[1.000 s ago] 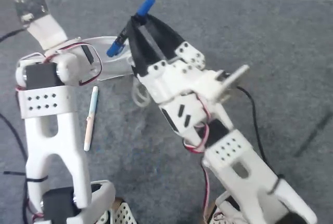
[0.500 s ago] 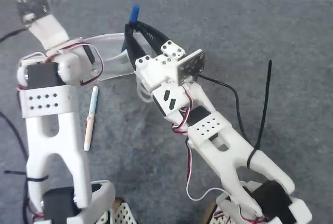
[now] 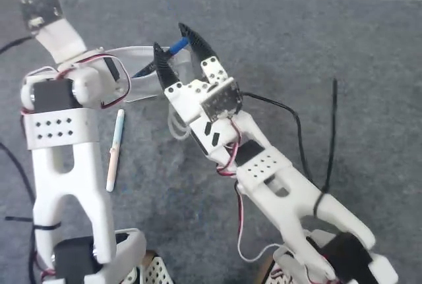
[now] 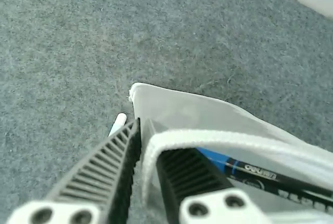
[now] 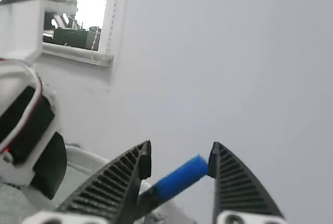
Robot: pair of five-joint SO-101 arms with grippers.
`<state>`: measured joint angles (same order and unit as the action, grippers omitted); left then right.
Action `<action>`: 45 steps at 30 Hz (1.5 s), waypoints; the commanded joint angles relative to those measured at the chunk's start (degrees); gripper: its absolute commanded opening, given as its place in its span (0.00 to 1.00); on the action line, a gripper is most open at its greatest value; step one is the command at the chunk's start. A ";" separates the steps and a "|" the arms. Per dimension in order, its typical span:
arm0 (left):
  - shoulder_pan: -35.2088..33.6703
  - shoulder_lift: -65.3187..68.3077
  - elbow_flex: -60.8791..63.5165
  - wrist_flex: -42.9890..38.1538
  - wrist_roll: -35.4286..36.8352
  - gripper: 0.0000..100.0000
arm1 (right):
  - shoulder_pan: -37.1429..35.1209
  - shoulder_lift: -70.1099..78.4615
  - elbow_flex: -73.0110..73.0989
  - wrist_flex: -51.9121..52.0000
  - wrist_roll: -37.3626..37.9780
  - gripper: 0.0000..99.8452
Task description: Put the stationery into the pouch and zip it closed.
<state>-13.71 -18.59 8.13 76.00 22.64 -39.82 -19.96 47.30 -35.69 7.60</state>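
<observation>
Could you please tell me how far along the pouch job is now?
Done: the blue pen is partly inside the clear plastic pouch, right gripper open around it. In hand: left gripper pinches the pouch's rim. Left: the white pen on the grey carpet, then zipping.

Had the left gripper (image 4: 138, 126) pinched tight on the pouch (image 4: 197, 110) edge, with the left arm (image 3: 62, 165) upright and folded forward at the elbow. Had the right arm (image 3: 283, 192) stretched diagonally forward, its right gripper (image 3: 173, 41) partly open, black fingers pointing away.
</observation>
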 commanded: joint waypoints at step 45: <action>-0.09 0.18 0.40 -1.67 -0.35 0.01 | 0.22 -15.16 -2.46 30.64 -30.95 0.14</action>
<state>-13.71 -18.24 8.13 76.00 22.64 -40.35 -34.99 47.30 -3.69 -23.16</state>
